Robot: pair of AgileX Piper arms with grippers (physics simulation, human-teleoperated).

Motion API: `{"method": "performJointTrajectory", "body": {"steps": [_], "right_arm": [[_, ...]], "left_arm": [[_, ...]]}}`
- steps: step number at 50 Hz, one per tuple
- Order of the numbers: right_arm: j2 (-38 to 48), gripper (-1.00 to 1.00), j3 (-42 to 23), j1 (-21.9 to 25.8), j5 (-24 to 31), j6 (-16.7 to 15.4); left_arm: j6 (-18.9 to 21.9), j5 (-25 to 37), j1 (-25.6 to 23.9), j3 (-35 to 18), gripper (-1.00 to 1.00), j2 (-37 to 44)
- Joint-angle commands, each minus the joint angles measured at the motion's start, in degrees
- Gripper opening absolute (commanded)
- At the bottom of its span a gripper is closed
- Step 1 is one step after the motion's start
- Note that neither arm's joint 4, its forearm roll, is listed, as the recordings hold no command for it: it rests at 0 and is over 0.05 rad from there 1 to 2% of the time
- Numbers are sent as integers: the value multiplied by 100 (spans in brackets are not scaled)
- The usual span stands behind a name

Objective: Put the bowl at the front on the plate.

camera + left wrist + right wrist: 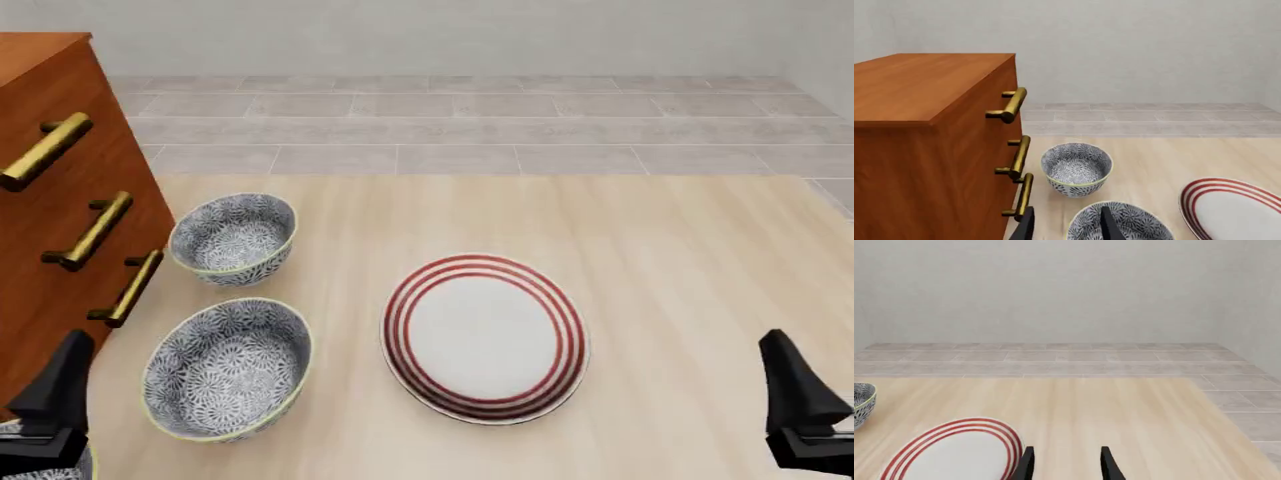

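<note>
1. Left gripper (56, 392): parted wide, holding nothing, hanging at the front view's bottom-left corner.
2. Bowl (14, 432): only a sliver shown in that corner, directly beneath the left gripper; whether touching it, cannot tell.
3. Plate (485, 337): mid-table, toward 2 o'clock from the bowl, well apart.
4. Middle bowl (227, 367) and far bowl (234, 238): lined up toward 12 o'clock beside the dresser (54, 200).
5. Right gripper (801, 405): open, empty, at 4 o'clock of the plate.
</note>
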Motion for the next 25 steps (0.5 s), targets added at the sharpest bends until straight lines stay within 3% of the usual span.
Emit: {"method": "performJointTrajectory", "body": {"steps": [1,25], "right_arm": [[33,100,-6,0,-21,-1],[65,100,-7,-2,-52,-2]], "left_arm": [[0,-1,0,-19,100,24],[2,-5,0,-34,100,45]]}}
